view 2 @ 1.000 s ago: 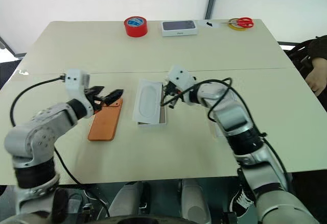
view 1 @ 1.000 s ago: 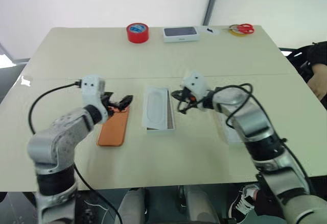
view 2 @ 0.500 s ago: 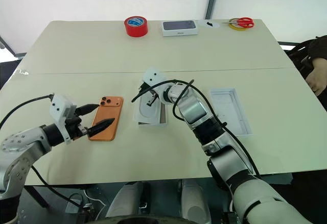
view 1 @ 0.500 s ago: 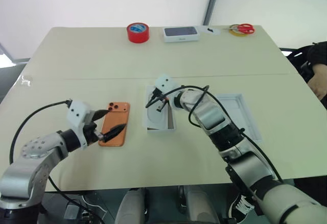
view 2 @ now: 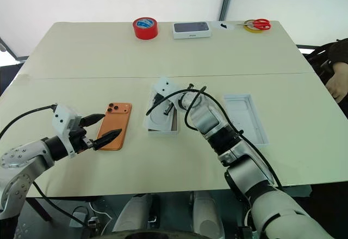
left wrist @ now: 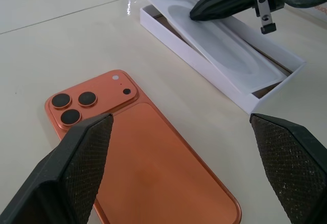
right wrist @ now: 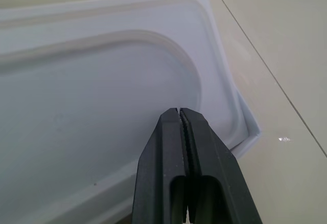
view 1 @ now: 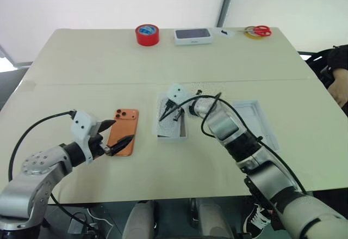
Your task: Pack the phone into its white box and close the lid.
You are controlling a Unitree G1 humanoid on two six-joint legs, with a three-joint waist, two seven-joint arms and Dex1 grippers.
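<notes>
**Closed right gripper on the card, phone lying beside the box**

Here we see the phone (view 1: 123,130) lying camera side up on the table (view 1: 81,65), just left of the box (view 1: 172,135) and apart from it. The box sits near the table's middle. A white card (left wrist: 225,50) with an oval outline rests inside it, tilted, with one end riding up on the box rim in the left wrist view.

Our right gripper (right wrist: 180,113) has its two fingers pressed together, holding nothing. Its tip rests on the card, by the rounded end of the oval. In the left wrist view we see the same black tip (left wrist: 214,4) touching the card's far end.

Our left gripper (view 2: 100,129) stands wide open, empty, at the phone's near left corner. One finger lies over the phone's lower edge and the other sits beside its left side; we cannot tell whether either touches it.

The lid (view 1: 255,123) lies inside up to the right of the box, well apart, partly behind the right arm.

Along the far edge we see a red tape roll (view 1: 147,34), a white box with a dark top (view 1: 192,36), and scissors (view 1: 260,30) with red handles on a yellow roll. A person's hand (view 1: 340,91) shows at the right edge.
</notes>
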